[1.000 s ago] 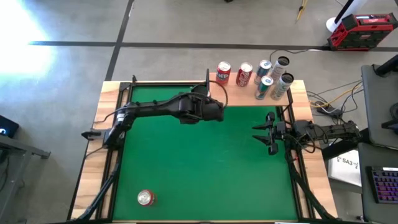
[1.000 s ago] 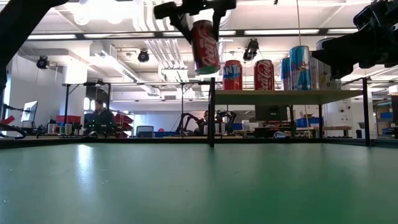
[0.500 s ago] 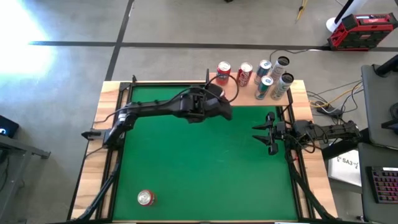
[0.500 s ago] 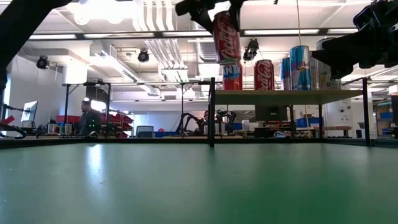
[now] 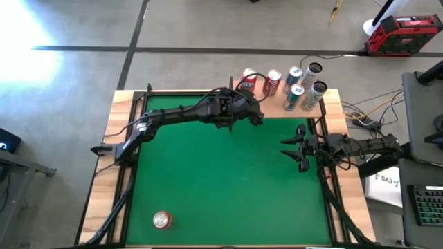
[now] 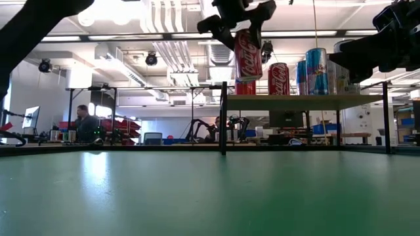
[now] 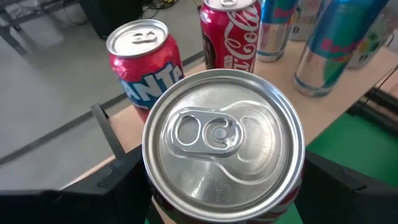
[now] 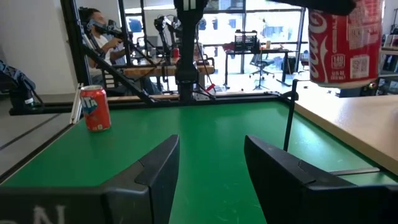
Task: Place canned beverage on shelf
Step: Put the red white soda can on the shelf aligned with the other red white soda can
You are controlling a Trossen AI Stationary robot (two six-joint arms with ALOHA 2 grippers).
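The left tool (image 6: 241,23) is clamped on a red cola can (image 6: 248,54), gripping it near its top and holding it in the air, slightly tilted. In the high view this tool (image 5: 250,111) sits at the far edge of the green worktop (image 5: 228,180), right at the near edge of the shelf (image 5: 277,105), a light-wood board at the worktop's far right corner.

The low view shows the held can's base hanging above the level of the shelf (image 6: 302,101), not touching it. Six other cans stand on the shelf: a red can with blue lettering (image 5: 248,80), a red cola can (image 5: 272,82) beside it, and four taller slim cans (image 5: 304,84) farther right.

The left wrist view looks down on the held can's silver lid (image 7: 222,144) (pull tab unopened), with the blue-lettered can (image 7: 145,62) just beyond it.

The right tool (image 5: 296,146) waits half open and empty over the worktop's right side, well apart from the shelf. Its wrist view shows its own dark fingers (image 8: 155,168), the held can and another red can (image 8: 94,108) standing far off; the high view places that can (image 5: 162,220) at the worktop's near left corner.
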